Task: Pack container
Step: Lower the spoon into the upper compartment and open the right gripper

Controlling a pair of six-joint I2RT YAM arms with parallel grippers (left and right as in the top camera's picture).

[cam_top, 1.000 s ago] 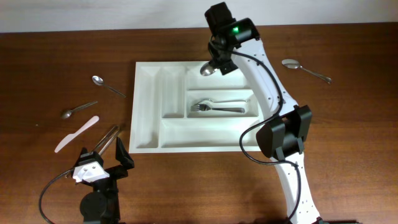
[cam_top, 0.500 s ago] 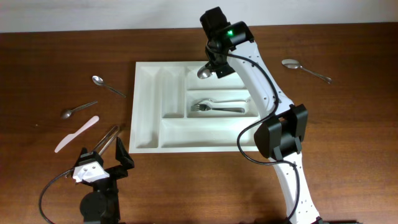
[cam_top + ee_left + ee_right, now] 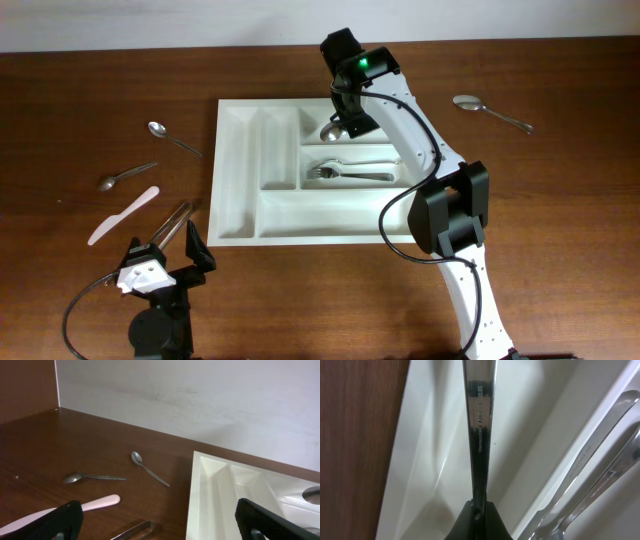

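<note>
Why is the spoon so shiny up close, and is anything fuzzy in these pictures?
Right wrist: light streaks bright down the spoon handle, pinched in the right gripper; soft grey shadows in the container. Left wrist: the left gripper's fingers look dark and fuzzy, probably too near the lens. Overhead: sharp, the spoon's bowl glints.

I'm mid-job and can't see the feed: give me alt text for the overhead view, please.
The right hand, shut on a spoon, holds its bowl at the far wide compartment of the white container; forks lie in the middle one. The left hand is open near the front edge, by two loose spoons and a pink knife.
</note>
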